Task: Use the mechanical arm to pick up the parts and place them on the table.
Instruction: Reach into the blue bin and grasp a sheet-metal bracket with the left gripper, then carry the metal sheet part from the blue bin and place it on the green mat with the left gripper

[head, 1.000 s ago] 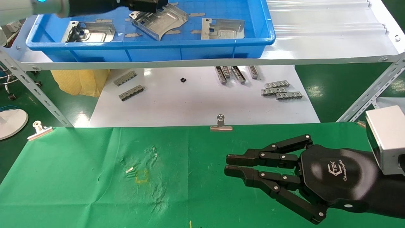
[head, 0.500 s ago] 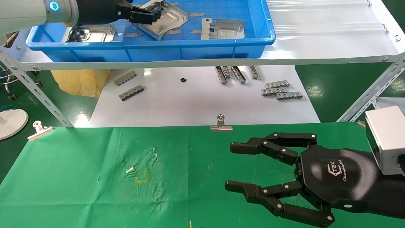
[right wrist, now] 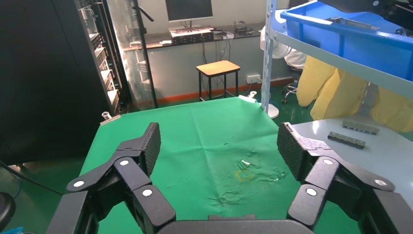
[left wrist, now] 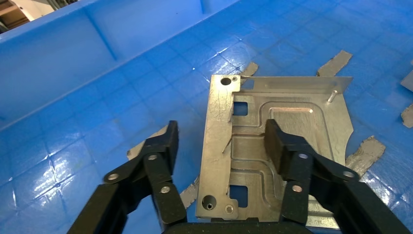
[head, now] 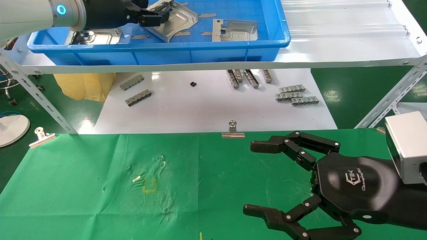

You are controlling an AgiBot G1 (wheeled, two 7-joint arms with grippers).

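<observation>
My left gripper [head: 156, 18] is open inside the blue bin, low over a shiny silver part [head: 180, 16]. In the left wrist view its fingers [left wrist: 222, 139] straddle the bent-up edge of that part [left wrist: 297, 117], one finger [left wrist: 168, 144] outside the edge and one over the plate. I cannot tell if they touch it. Two more parts [head: 235, 30] [head: 100, 36] lie in the bin. My right gripper [head: 255, 178] hovers wide open and empty over the right of the green table [head: 83, 186], as the right wrist view [right wrist: 221, 146] also shows.
The blue bin [head: 206, 50] stands on a white metal-framed shelf [head: 333, 50]. Below it a white board [head: 200, 106] carries grey comb-like strips [head: 295, 95]. Binder clips [head: 233, 130] [head: 41, 136] hold the cloth's far edge. A yellow bag [head: 85, 85] sits at the far left.
My right gripper has opened from shut to wide open. My left gripper has come down and back into the bin, onto the middle part.
</observation>
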